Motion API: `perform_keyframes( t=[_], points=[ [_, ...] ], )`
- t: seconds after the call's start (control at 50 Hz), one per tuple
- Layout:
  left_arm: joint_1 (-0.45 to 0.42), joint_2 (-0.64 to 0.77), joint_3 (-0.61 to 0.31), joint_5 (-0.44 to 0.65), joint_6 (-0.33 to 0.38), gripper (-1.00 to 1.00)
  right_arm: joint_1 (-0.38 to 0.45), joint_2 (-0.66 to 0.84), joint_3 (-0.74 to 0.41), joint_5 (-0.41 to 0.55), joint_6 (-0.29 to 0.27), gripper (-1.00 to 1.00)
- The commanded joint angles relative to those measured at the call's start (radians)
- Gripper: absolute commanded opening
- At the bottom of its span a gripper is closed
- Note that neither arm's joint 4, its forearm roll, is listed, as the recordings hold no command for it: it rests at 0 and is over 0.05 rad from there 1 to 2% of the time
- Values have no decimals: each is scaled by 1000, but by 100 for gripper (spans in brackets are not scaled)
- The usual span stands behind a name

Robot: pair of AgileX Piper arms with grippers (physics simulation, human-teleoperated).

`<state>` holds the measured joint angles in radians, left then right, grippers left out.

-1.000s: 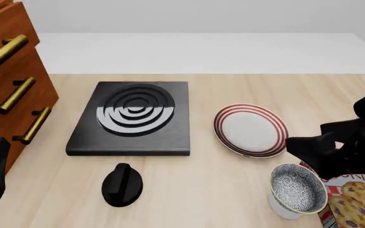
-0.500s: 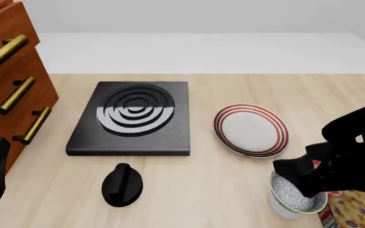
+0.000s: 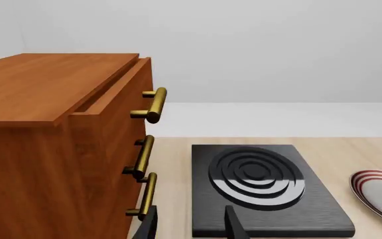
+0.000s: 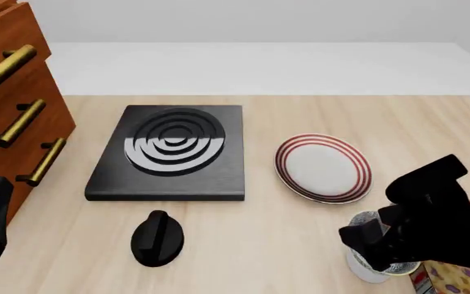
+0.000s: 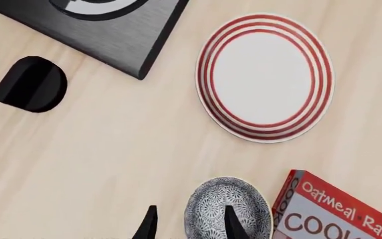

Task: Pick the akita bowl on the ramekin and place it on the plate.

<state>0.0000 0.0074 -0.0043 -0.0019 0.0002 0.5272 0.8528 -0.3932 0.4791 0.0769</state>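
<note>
The akita bowl [image 5: 223, 210], black-and-white speckled with a pale rim, sits on the white ramekin [image 4: 361, 268] at the table's near right. In the front view my right gripper [image 4: 372, 244] hangs low over the bowl [image 4: 365, 218] and covers most of it. In the right wrist view that gripper [image 5: 189, 227] is open. One finger lies over the bowl's inside and the other outside its rim, with the ramekin hidden under the bowl. The red-ringed plate [image 4: 323, 166] lies bare just beyond. My left gripper [image 3: 189, 229] is open and holds nothing, by the cabinet.
A black stove block [image 4: 169, 152] lies at mid-table with a black knob [image 4: 157, 237] in front of it. A wooden drawer cabinet [image 4: 10, 110] with brass handles stands at the left. A cookie box [image 5: 340, 211] lies right beside the bowl.
My right gripper has come down and toward the near left, from beside the bowl to over it, hiding most of it. Bowl, plate and left arm have not moved.
</note>
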Motion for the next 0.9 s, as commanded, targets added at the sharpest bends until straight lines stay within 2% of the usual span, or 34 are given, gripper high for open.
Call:
perform_keyframes(
  t=[0.02, 0.3, 0.9],
  points=[
    [0, 0, 0, 0, 0, 100, -3, 27, 58, -55, 0, 100],
    [0, 0, 0, 0, 0, 100, -18, 52, 89, -89, -17, 100],
    [0, 0, 0, 0, 0, 100, -12, 87, 77, -84, -23, 100]
  ],
)
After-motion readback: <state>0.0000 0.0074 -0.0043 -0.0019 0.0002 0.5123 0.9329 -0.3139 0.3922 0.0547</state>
